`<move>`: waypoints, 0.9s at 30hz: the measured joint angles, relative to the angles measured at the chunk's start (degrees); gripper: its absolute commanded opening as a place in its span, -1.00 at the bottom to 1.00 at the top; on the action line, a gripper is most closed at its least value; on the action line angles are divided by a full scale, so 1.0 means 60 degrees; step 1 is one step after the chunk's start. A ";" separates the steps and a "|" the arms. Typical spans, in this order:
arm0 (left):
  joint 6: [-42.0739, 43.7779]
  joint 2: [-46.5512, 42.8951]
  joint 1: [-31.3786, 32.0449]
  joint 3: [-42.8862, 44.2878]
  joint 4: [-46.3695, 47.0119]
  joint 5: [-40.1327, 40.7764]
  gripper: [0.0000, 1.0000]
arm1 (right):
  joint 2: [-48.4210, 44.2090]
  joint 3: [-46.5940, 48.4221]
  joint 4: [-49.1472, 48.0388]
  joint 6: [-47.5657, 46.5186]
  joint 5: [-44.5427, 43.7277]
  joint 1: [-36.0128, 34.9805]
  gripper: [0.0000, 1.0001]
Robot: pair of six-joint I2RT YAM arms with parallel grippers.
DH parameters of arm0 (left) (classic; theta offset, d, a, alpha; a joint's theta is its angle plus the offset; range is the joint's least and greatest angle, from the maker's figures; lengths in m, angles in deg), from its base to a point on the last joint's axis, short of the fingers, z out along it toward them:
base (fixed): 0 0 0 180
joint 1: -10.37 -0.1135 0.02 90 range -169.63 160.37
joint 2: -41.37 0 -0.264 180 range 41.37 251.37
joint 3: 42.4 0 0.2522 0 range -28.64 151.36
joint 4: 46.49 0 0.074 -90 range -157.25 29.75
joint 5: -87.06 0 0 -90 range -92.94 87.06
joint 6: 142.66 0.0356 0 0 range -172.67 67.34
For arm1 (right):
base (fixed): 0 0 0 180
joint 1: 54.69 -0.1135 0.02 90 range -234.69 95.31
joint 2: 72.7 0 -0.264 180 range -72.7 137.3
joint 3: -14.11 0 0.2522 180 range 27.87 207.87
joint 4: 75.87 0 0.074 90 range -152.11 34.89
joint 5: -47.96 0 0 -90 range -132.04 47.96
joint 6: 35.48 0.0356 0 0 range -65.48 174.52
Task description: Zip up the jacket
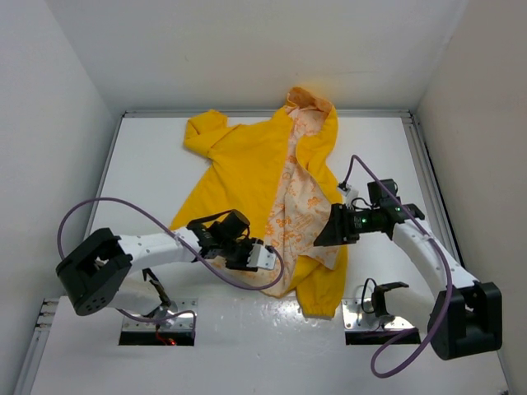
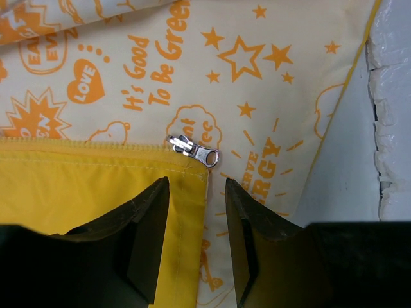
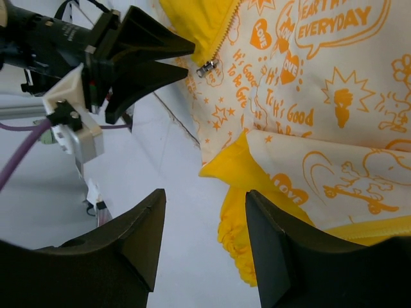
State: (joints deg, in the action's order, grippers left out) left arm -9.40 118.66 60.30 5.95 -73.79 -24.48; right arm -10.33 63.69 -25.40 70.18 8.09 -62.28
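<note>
You had the jacket (image 1: pixel 239 156) spread open on the table (image 1: pixel 140 177), hood away from the arms, with the zip line running from hem toward hood. The zipper slider (image 2: pixel 192 152) sat just ahead of your left gripper (image 2: pixel 196 192) (the nearer arm by far), at the hem corner. Its jaws stood partly apart, straddling the yellow hem edge without clamping it. Your right gripper (image 3: pixel 204 218) hung open and empty near the opposite panel's folded edge.

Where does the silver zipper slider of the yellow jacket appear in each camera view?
Top external: too small to make out.
Left wrist: zipper slider at centre.
Right wrist: slider in the upper middle.
Shared landmark: left gripper, its tips beside the slider.
</note>
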 measured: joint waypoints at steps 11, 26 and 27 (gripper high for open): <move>-0.0157 0.0958 0.0062 0.0339 0.0186 0.0637 -0.21 | 0.0157 0.0124 -0.0131 0.0149 0.0168 0.0000 0.06; -0.0262 0.0098 -0.0259 0.0441 0.0204 0.0321 -0.92 | 0.0266 0.0124 -0.0448 0.0321 0.0452 -0.0029 0.06; -0.0321 -0.0193 -0.0335 0.0441 0.0200 0.0259 -0.95 | 0.0295 0.0124 -0.0554 0.0419 0.0514 -0.0073 0.06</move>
State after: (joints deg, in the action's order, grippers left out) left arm -11.32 117.50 58.29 8.59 -72.59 -22.93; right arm -8.56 64.43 -28.72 72.70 11.17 -62.72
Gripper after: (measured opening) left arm 0.053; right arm 0.533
